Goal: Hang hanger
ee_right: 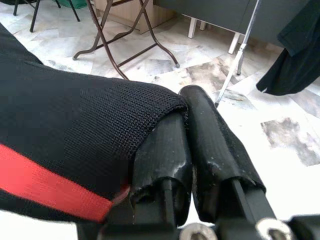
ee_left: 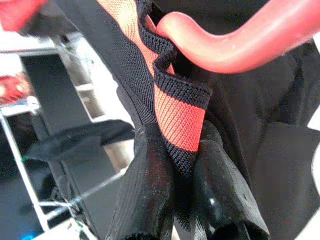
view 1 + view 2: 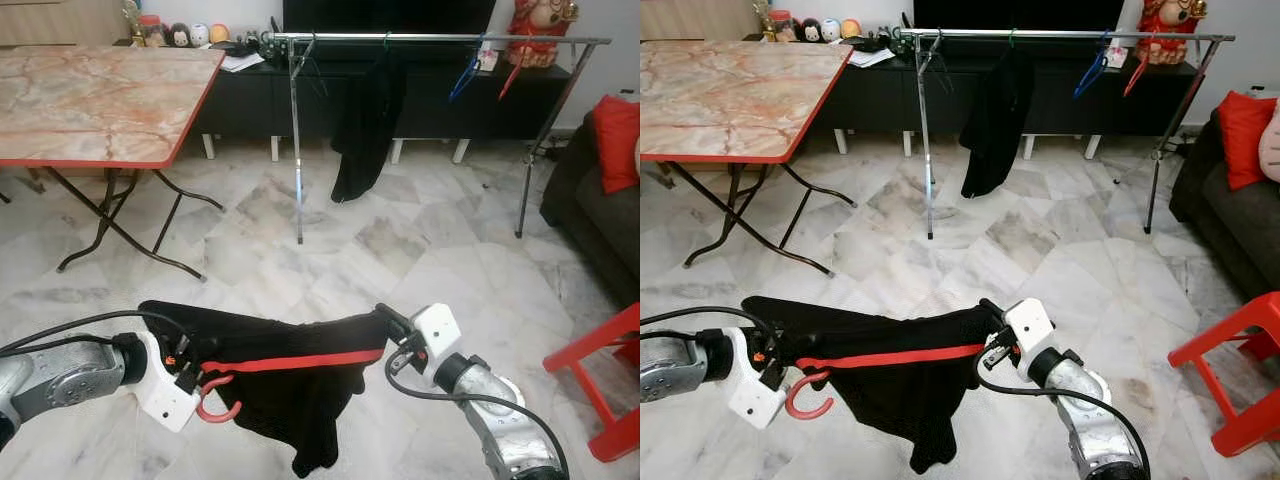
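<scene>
Ahead, across the pale marble floor (image 3: pixel 440 250), stands a silver clothes rail (image 3: pixel 440 38) whose bar runs crosswise to the robot's line of sight. It already carries a black garment (image 3: pixel 365 125) and 2 bare hangers, 1 blue (image 3: pixel 465 72) and 1 red (image 3: pixel 510 72). A marble-patterned tabletop (image 3: pixel 95 100) with a red edge stands off to the left, and a dark sofa with a red cushion (image 3: pixel 615 140) to the right.

The rail lies well apart from both hands, straight ahead and higher than they are now. The open stretch of bar between the black garment and the blue hanger looks to me like the likeliest target, slightly nearer the right arm's side.

Low in front of the robot, a black top with a red stripe (image 3: pixel 290 375) is stretched sideways between the 2 hands, its long axis roughly parallel to the rail, its lower part sagging to a point. It sits on a red hanger (image 3: pixel 218 398), whose hook curls down and out beside the left hand.

The left hand (image 3: pixel 185 375) has its fingers (image 2: pixel 145 195) pressed together, pinching the striped hem close by the hook. The right hand (image 3: pixel 385 325) has its fingers (image 1: pixel 165 155) pinched on the other end of the cloth.
</scene>
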`<state>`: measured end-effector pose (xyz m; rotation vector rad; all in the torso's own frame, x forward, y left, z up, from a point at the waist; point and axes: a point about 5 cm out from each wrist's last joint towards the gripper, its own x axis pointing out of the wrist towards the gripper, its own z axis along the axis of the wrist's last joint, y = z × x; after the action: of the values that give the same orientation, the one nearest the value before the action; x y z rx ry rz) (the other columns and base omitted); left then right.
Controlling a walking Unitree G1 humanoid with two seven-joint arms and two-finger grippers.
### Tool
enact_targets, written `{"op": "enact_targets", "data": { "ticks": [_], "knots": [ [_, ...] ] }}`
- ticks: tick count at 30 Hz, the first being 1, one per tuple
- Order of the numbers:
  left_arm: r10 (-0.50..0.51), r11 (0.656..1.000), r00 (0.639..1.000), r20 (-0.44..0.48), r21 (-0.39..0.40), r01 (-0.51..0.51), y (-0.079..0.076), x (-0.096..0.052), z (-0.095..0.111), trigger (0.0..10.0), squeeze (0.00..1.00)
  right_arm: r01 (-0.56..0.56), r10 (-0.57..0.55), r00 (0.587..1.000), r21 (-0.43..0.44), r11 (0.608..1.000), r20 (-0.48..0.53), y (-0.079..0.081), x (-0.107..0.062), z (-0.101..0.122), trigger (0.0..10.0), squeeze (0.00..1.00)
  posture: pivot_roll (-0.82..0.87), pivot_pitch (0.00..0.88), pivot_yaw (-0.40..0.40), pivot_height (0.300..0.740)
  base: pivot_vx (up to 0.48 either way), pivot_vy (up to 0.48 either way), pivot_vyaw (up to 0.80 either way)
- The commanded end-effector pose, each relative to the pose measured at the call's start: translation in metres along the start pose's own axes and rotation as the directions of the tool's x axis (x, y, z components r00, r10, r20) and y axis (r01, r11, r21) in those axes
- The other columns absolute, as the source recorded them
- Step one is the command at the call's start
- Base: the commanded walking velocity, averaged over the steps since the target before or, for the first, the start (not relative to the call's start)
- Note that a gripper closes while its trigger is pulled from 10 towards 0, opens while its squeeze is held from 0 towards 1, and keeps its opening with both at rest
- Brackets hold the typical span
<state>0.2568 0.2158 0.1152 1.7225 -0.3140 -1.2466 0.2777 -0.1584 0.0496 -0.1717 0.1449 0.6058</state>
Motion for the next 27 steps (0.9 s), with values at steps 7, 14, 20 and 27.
{"op": "enact_targets", "data": {
  "ticks": [7,14,20,27],
  "knots": [
    [0.051,0.997,0.995,0.088,0.047,-0.055,0.01,-0.002,0.007,10.0,0.0,0.003,-0.003,1.0,0.007,1.0,-0.011,-0.004,-0.003,-0.002,0.0,0.0,0.02,0.018,-0.065,0.74,0.0,0.0,0.0],
    [-0.018,0.997,0.986,0.166,0.077,0.005,0.001,0.001,0.018,10.0,0.0,0.014,-0.014,0.999,0.001,1.0,-0.029,-0.006,-0.004,-0.005,0.0,0.0,0.01,0.023,-0.066,0.74,0.0,0.0,0.0],
    [0.021,0.997,0.981,0.193,0.07,-0.035,0.008,0.007,0.024,10.0,0.0,0.017,-0.018,0.999,-0.008,1.0,-0.043,-0.004,-0.001,-0.006,10.0,0.0,0.01,0.024,-0.066,0.74,0.0,0.0,0.0],
    [0.023,0.998,0.981,0.191,0.047,-0.033,0.006,0.007,0.023,10.0,0.0,-0.016,0.017,0.999,0.022,1.0,-0.048,-0.001,-0.001,-0.008,10.0,1.0,0.01,0.025,-0.063,0.74,0.0,0.0,0.0]
  ]
}}
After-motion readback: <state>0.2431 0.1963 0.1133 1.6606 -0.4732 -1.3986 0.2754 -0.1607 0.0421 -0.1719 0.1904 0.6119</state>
